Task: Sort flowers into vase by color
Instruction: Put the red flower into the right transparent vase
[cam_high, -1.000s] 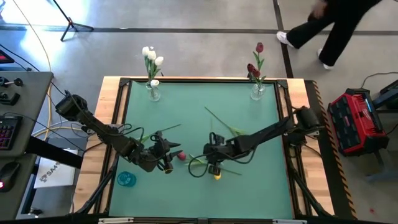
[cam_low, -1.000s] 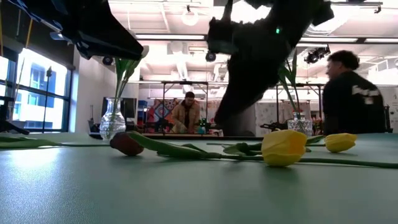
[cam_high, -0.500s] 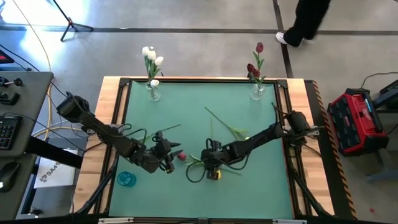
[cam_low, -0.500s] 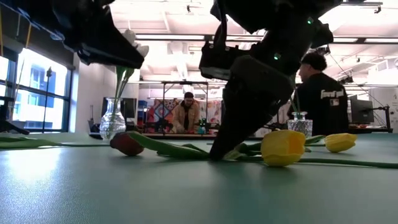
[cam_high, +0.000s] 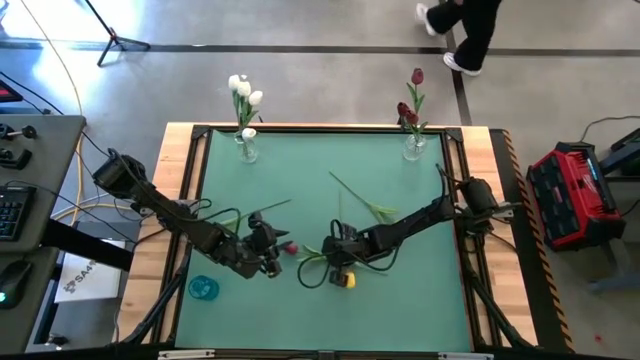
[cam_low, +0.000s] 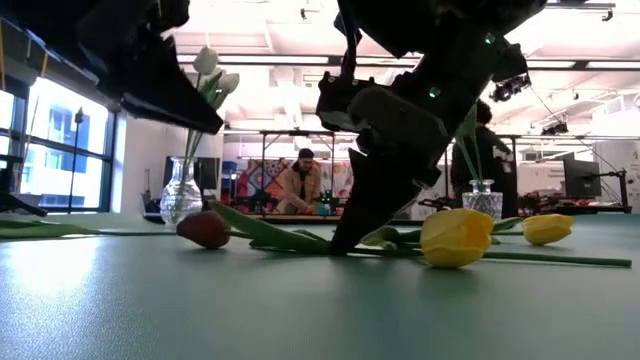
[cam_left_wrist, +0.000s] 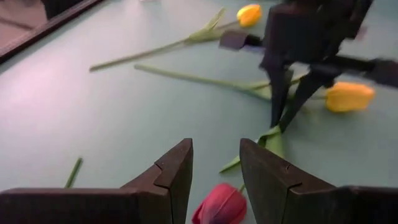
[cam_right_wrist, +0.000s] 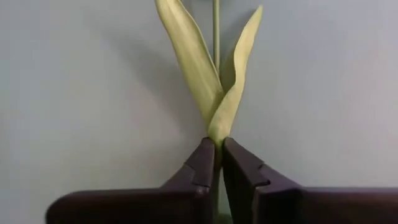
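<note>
Since the earlier frame the right gripper (cam_high: 322, 253) has come down from above the flowers to the surface and pressed its fingers (cam_right_wrist: 208, 163) together on a green stem (cam_right_wrist: 216, 140), right where two narrow leaves (cam_right_wrist: 193, 59) branch off. Which head that stem carries I cannot tell. The person walking behind has moved further along the floor.

Left gripper (cam_left_wrist: 214, 168) hangs well above the table near the dark red tulip (cam_high: 290, 249), fingers spread partway, holding nothing.

A yellow tulip (cam_high: 343, 281) lies just beside the right gripper; a second yellow head (cam_low: 547, 228) lies further back. White flowers (cam_high: 243, 92) stand in the left vase (cam_high: 247, 148), dark red ones in the right vase (cam_high: 414, 146).

Handling, judged: stems light, thin, springy, likely to droop and swing when lifted. Head soft; avoid it. The leaf junction gives a thicker hold and should resist slipping. A mid-stem pinch balances best for feeding the stem end into a narrow vase neck.
</note>
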